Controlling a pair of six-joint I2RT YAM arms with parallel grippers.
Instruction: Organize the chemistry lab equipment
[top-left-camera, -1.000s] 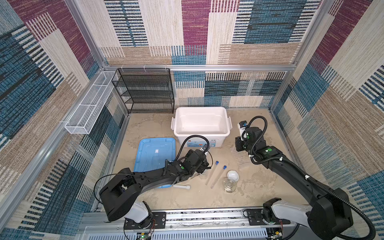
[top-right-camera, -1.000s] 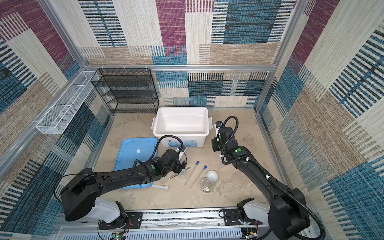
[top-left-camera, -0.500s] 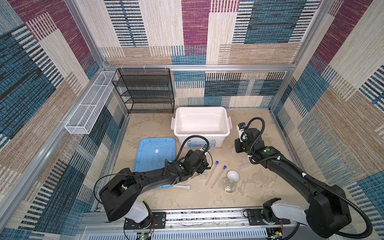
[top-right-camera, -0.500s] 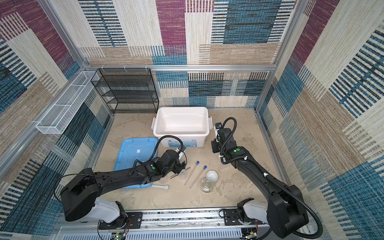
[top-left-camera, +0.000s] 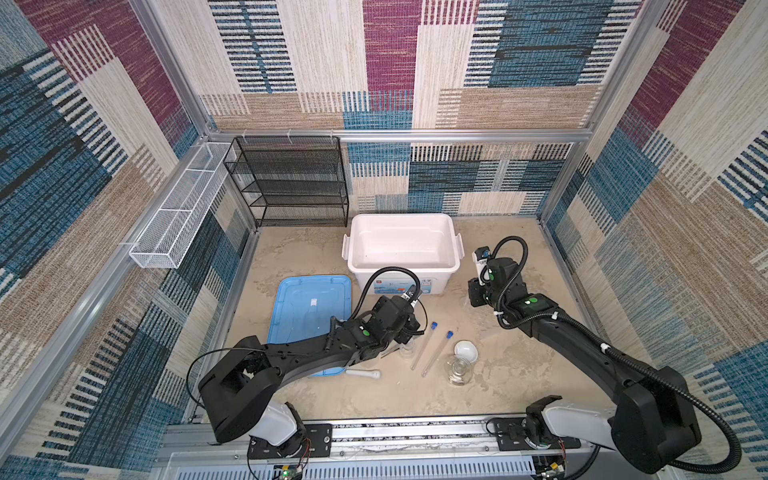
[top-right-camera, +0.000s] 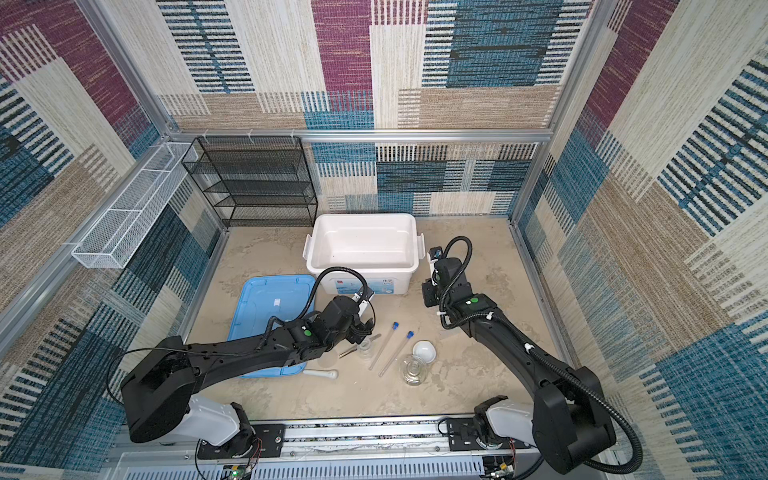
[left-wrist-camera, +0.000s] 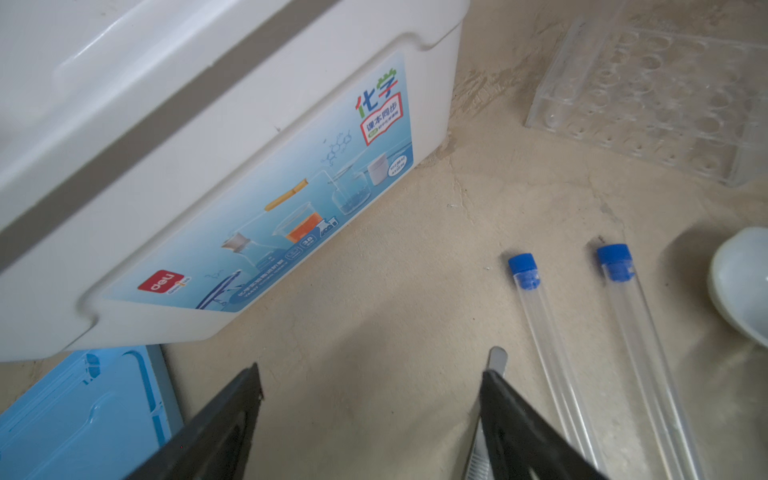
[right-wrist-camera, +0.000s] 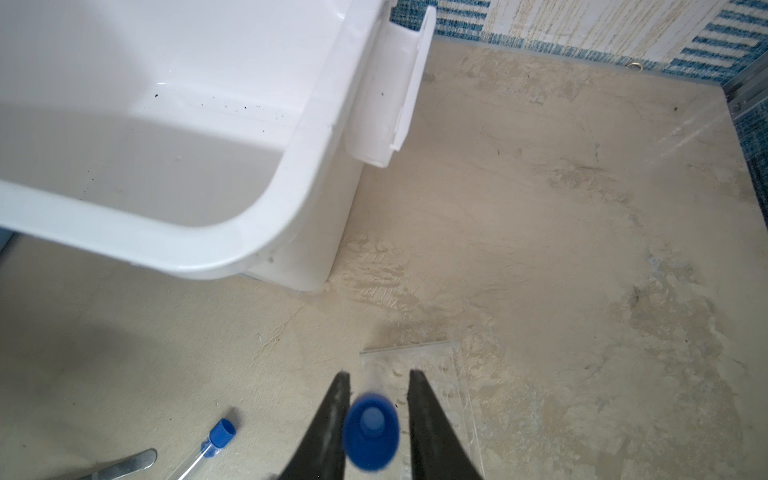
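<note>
Right tool: jaws open narrowly, with an upright test tube between them. Its blue cap is blurred, and a clear gap shows between the cap and one finger. Contact with the other finger cannot be told. Directly beneath stands a clear plastic tube rack on the tabletop, near a front corner of the white bin. Left tool: jaws spread wide, nothing between them, low over bare tabletop in front of the bin's labelled wall. Metal tweezers lie just beside one finger and are partly hidden by it. In both top views they lie next to a small glass flask close to this tool. Further out, a second test tube and a third test tube lie flat, near-parallel, blue caps toward the bin. Beyond them sits a small white bowl, with a clear glass dish just beside it, nearer the front edge; contact not resolvable. The white pestle lies flat by the front corner of the blue lid, which rests on the tabletop beside the bin. A black wire rack stands at the back wall, and a white mesh basket hangs on the side wall.
</note>
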